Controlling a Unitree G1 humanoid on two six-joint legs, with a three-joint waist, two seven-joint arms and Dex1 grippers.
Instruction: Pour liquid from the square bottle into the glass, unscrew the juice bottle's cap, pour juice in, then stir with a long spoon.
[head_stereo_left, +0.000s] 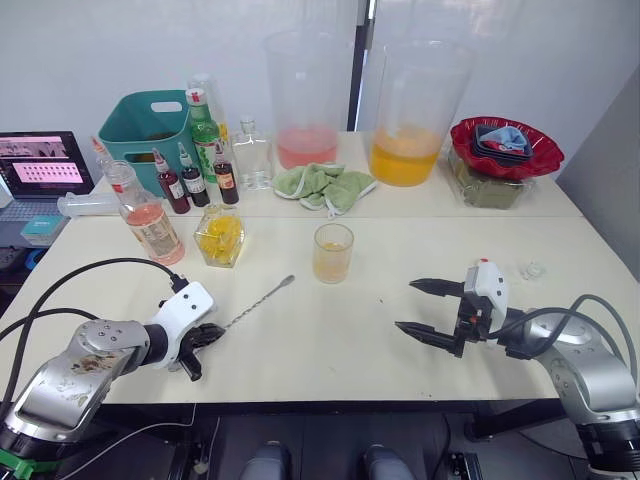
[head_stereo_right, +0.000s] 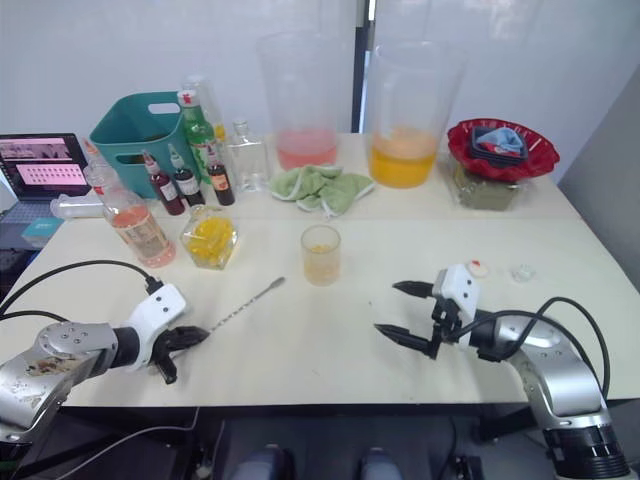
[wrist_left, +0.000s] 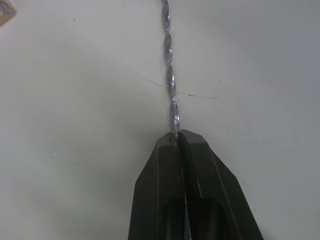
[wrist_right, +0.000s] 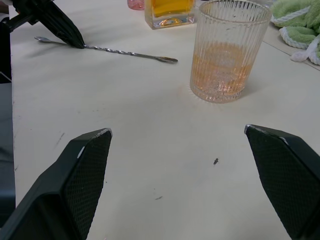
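Observation:
My left gripper (head_stereo_left: 205, 340) is shut on the long spoon (head_stereo_left: 262, 300), near its handle end. The thin twisted spoon (wrist_left: 170, 75) lies on the table, pointing toward the glass (head_stereo_left: 332, 252). The glass holds a little orange-yellow liquid. The square bottle (head_stereo_left: 220, 236) with yellow liquid stands left of the glass. Further left is the juice bottle (head_stereo_left: 145, 215) with pink-orange juice. The white cap (head_stereo_right: 478, 267) lies on the table just behind my right gripper (head_stereo_left: 405, 305). That gripper stands open and empty, right of and nearer than the glass (wrist_right: 227, 50).
Two huge clear pitchers (head_stereo_left: 305, 95) (head_stereo_left: 412, 110) stand at the back with a green cloth (head_stereo_left: 322, 186) before them. A teal basket (head_stereo_left: 148, 125), small dark-red bottles (head_stereo_left: 190, 182) and a green bottle (head_stereo_left: 204, 135) crowd the back left. A red bowl (head_stereo_left: 506, 148) sits back right.

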